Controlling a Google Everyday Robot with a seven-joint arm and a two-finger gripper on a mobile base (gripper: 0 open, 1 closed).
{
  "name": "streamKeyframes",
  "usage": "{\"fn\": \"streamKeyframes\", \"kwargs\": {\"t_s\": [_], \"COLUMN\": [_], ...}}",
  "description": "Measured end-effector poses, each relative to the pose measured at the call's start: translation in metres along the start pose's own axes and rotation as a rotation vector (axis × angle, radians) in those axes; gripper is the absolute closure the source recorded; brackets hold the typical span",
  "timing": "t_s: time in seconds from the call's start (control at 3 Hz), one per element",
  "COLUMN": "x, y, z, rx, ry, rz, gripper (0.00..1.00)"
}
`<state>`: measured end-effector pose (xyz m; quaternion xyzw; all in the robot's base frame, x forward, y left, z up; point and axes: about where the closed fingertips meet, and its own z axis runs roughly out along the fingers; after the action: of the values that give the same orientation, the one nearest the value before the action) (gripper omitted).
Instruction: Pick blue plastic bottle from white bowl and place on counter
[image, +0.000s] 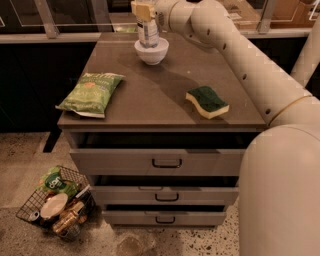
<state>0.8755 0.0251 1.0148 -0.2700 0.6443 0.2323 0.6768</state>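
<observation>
The blue plastic bottle (148, 31) is held upright in the air over the white bowl (151, 52), in the upper middle of the frame, at the far edge of the desk (150, 95). Its lower end hangs above the bowl and its pale label rises above the rim. The gripper (144, 10) is at the very top of the frame, right on the bottle's upper part. Its cream-coloured jaws are closed around the bottle's upper body, below the neck, and the cap is out of the frame.

The white arm (235, 45) runs from the gripper down the right side of the frame, widening to a large rounded body at the lower right. Its shadow falls across the desk top between the bowl and the sponge.

A green chip bag (92, 92) lies flat on the left part of the desk, near the front left corner and well apart from the bowl. A sponge (207, 101), green on top and yellow beneath, lies on the right part of the desk, near the front edge and just beside the arm.

Below the desk top, in the middle of the frame, three grey drawers (165, 162) with dark handles are stacked one under another. At the lower left, on the speckled floor, a wire basket (55, 202) holds several packages, one of them green.
</observation>
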Motion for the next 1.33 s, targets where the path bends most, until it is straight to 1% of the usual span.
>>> {"fn": "streamKeyframes", "kwargs": {"t_s": [0.33,0.67,1.0,1.33], "x": [-0.036,-0.055,-0.048,-0.024], "y": [0.022,0.041,0.055,0.075], "z": [-0.021,-0.04,-0.063,-0.084], "rx": [-0.027,-0.053,-0.068,-0.093], "ry": [-0.02,-0.021,-0.019,0.0], "rz": [-0.022,-0.032,-0.03,-0.025], "gripper": [1.0,1.0,1.0,1.0]}}
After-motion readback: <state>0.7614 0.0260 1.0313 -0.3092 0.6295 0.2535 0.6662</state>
